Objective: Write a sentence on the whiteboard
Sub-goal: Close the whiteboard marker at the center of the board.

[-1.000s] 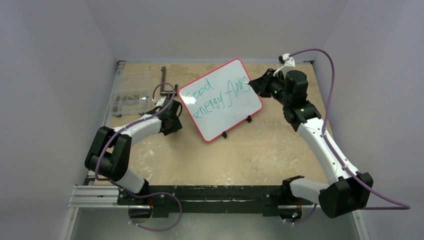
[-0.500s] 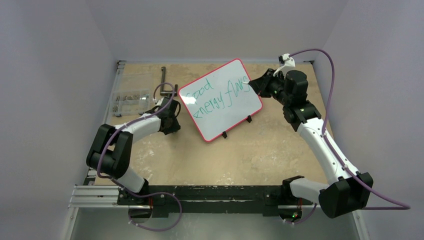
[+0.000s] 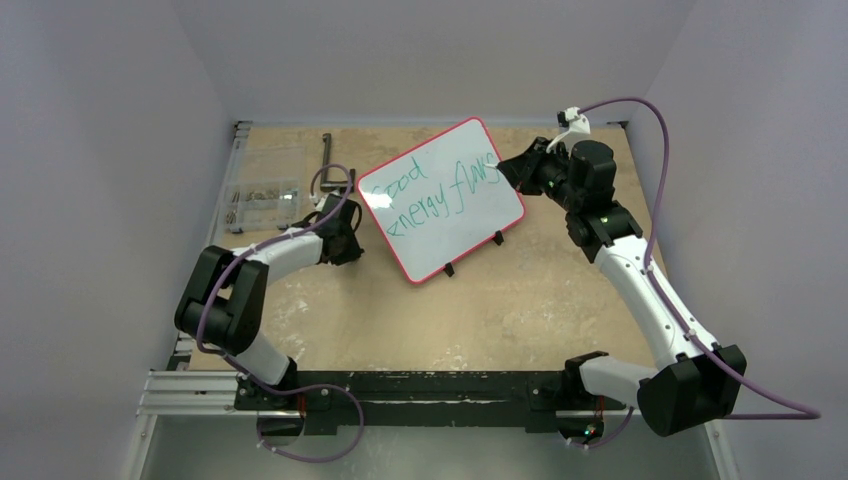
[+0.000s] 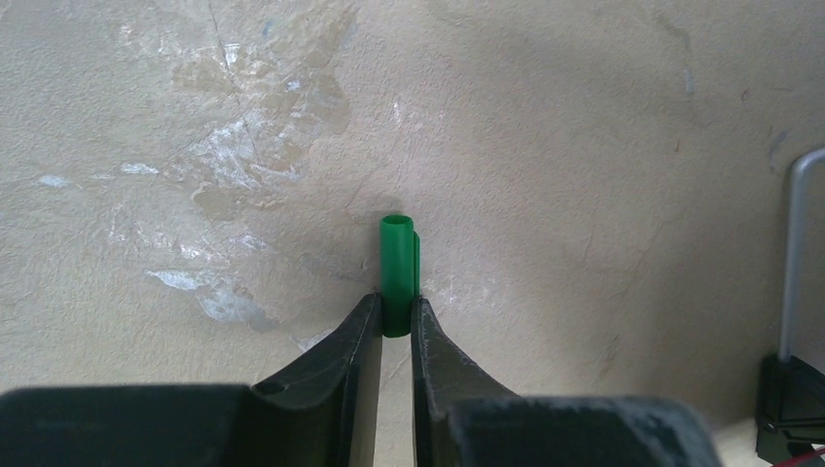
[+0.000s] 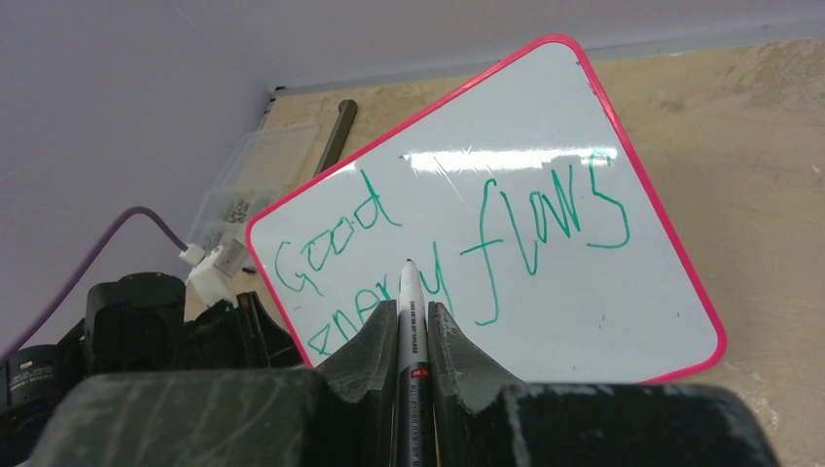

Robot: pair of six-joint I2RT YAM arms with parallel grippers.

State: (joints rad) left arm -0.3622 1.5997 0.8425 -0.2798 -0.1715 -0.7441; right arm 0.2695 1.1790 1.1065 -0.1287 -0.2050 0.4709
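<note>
The left gripper [image 4: 396,316] points down at the table [image 4: 584,146] and is clenched on a green cap [image 4: 397,263]. Its two fingers [image 4: 355,341] pinch the cap's near end, and the rest of the cap sticks out ahead of the tips, lying on the table. A bent metal bar [image 4: 793,253] is well off to this gripper's right.

The right gripper [image 5: 410,326] is grasping a marker [image 5: 410,292]. The barrel runs between the fingers and the tip points forward past them at the whiteboard [image 5: 584,311].

The board is straight ahead of the right gripper, turned at a slant, with its near right edge just before the tip. Whether the tip touches it cannot be told. The sentence [image 5: 443,255] crosses the board in green, two slanted lines reading "Good energy flows". Seen from above, the board lies between the two grippers, and the left gripper is just beside its left edge.
</note>
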